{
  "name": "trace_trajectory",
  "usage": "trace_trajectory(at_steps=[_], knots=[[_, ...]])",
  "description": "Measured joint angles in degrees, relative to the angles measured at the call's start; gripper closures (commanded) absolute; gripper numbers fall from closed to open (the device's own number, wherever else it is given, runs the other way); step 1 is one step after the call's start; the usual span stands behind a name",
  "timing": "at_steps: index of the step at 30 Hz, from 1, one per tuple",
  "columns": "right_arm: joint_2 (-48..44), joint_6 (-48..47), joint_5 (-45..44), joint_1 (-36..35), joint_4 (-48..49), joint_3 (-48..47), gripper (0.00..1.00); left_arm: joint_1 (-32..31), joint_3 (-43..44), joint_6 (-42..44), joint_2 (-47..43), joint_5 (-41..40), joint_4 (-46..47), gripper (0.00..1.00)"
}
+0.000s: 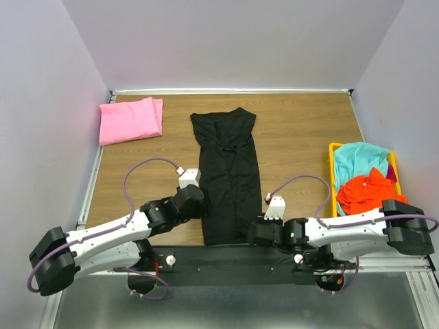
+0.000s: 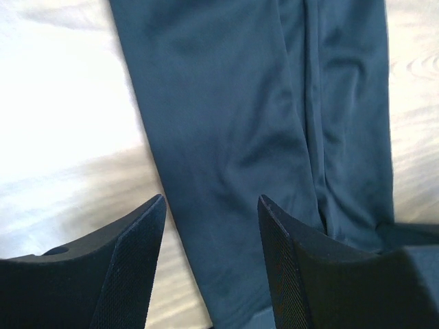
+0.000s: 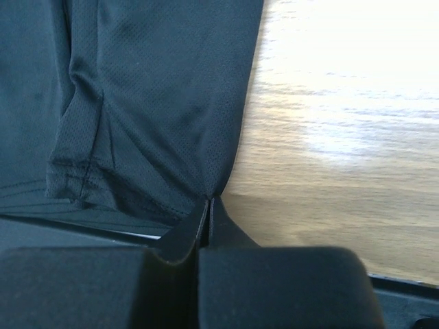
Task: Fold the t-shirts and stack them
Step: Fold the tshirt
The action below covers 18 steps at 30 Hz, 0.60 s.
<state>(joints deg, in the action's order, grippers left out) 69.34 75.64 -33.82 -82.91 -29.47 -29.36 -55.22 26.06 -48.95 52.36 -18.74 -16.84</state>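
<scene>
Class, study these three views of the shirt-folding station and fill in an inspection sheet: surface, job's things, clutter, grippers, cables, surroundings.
surface: wooden table, bare wood showing around the cloth.
job's things: black t-shirt lies as a long strip mid-table; pink t-shirt folded at the far left corner; teal t-shirt and orange t-shirt heaped in the yellow bin on the right.
clutter: nothing seen.
grippers: left gripper open over the black t-shirt's left edge; right gripper shut on its near right corner.
cables: a purple cable loops above each arm.
surroundings: pale walls on three sides.
</scene>
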Motion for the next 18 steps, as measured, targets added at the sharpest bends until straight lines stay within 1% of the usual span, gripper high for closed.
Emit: trace_trajectory(at_steps=[7, 12, 13, 18], knots=[[-3.08, -1.09, -0.04, 1.68, -0.04, 1.7, 0.98, -7.32, 3.04, -5.38, 3.23, -0.44, -6.78, 0.38], [-5.27, -2.08, -0.04, 2.03, -0.02, 2.19, 0.98, -10.67, 3.5, -10.45, 3.72, -0.28, -10.54, 0.41], [-5.44, -2.21, -0.04, 2.03, -0.02, 2.23, 0.98, -11.65, 3.5, -11.89, 3.8, -0.17, -11.37, 0.43], [-6.84, -2.71, -0.09, 2.03, -0.02, 2.8, 0.98, -14.19, 3.43, -15.96, 5.35, 0.59, -12.85, 0.45]])
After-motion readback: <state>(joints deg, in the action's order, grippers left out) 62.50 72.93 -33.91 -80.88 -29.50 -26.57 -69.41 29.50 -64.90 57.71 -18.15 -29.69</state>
